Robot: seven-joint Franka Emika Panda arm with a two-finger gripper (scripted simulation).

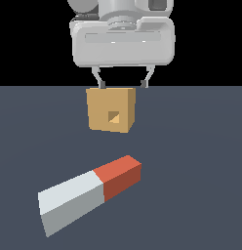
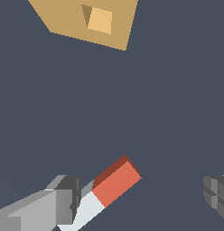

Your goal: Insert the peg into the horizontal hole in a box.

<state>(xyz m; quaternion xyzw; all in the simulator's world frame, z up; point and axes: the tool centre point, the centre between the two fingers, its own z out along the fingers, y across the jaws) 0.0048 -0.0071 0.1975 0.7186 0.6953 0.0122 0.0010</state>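
Note:
The peg [image 1: 89,193] lies flat on the dark floor, its pale grey-white part nearest the exterior camera and its red-orange end [image 1: 120,176] pointing towards the box. The tan box [image 1: 111,110] stands farther back, its small square hole [image 1: 113,116] facing the camera. My gripper [image 1: 123,84] hangs open high in the exterior view, with its fingertips showing just above the box's top edge. In the wrist view the peg [image 2: 109,189] shows between the two fingers, close to one finger [image 2: 64,200] and far from the other. The box [image 2: 86,20] and hole [image 2: 99,19] lie beyond. Nothing is gripped.
A plain dark grey-blue floor [image 1: 201,161] carries the peg and the box. Above the floor's far edge the background is black.

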